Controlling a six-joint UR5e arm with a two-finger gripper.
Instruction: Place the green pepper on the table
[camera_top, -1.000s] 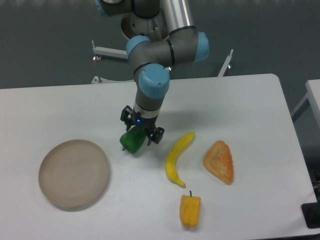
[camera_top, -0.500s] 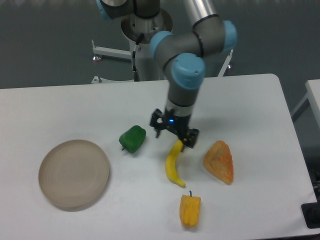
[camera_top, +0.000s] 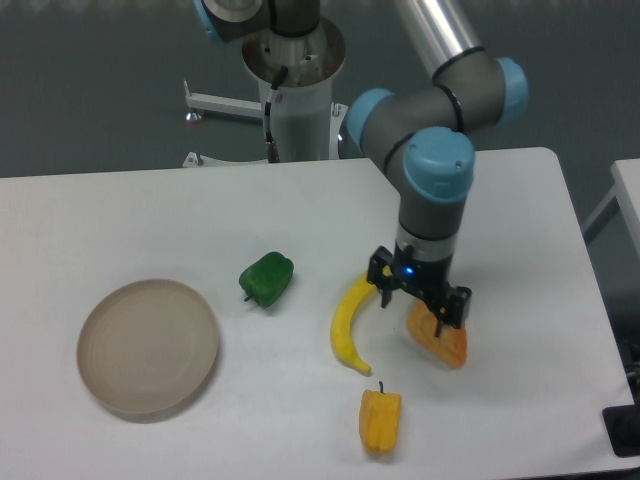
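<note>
Green and glossy, the lumpy bell pepper (camera_top: 266, 279) rests on the white matte table (camera_top: 120, 210), right of the round beige plate (camera_top: 148, 346). Well to its right, the two-finger gripper (camera_top: 420, 301) hangs released, empty.

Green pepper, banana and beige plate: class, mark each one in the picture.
green pepper (camera_top: 267, 279), fixed camera, middle of its glossy body
banana (camera_top: 347, 323), fixed camera, middle of its curve
beige plate (camera_top: 148, 346), fixed camera, bare centre

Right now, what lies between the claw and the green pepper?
In the fixed camera view, the banana lies between the claw and the green pepper; the rest of that stretch is bare white table.
</note>
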